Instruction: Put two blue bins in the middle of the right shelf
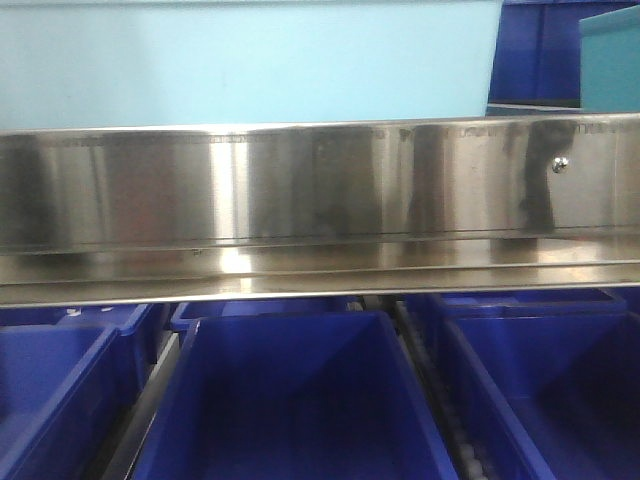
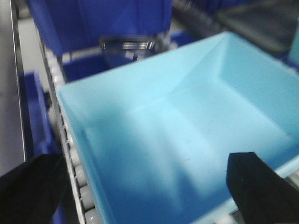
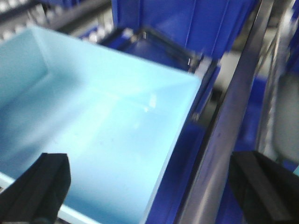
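Matte black, blocky fingers (image 2: 254, 186)

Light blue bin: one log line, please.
light blue bin empty | left gripper open over it | right gripper open over it | dark blue bins behind

Steel shelf rail (image 1: 320, 190) spans the front view, one screw (image 1: 561, 164) near its right end. Upper level: light blue bin (image 1: 250, 60), teal bin (image 1: 610, 60) to its right. Lower level: three dark blue bins (image 1: 290, 400) side by side, roller tracks (image 1: 440, 400) between them. Wrist views: light blue bin sits on white rollers (image 2: 77, 172), a dark blue bin (image 2: 103, 23) close behind it; contact unclear.
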`<move>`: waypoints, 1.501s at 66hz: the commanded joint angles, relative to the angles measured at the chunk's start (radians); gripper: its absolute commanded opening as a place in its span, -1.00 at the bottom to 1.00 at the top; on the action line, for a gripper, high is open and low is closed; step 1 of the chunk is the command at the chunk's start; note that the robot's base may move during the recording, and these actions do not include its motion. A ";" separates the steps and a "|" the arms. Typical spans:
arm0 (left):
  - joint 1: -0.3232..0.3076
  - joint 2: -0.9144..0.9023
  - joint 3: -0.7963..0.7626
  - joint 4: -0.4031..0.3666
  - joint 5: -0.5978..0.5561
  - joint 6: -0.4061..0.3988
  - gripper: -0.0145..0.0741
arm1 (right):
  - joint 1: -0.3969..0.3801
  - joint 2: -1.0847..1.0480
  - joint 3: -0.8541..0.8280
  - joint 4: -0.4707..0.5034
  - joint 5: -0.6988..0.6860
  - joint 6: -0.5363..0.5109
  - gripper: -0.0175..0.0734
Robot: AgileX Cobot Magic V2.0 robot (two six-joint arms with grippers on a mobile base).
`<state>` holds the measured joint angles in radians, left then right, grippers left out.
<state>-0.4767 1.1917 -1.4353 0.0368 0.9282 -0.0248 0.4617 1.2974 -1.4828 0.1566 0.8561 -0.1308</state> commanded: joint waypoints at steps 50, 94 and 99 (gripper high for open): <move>0.165 0.538 -0.315 0.020 0.293 -0.109 0.68 | -0.057 0.575 -0.451 -0.012 0.365 0.204 0.64; 0.165 0.581 -0.310 0.000 0.293 -0.109 -0.01 | -0.046 0.615 -0.451 0.005 0.365 0.202 -0.21; 0.165 0.581 -0.310 -0.003 0.293 -0.109 -0.44 | -0.046 0.615 -0.451 0.005 0.365 0.202 -0.58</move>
<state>-0.3143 1.7757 -1.7435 0.0447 1.2247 -0.1348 0.4139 1.9167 -1.9235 0.1659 1.2243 0.0736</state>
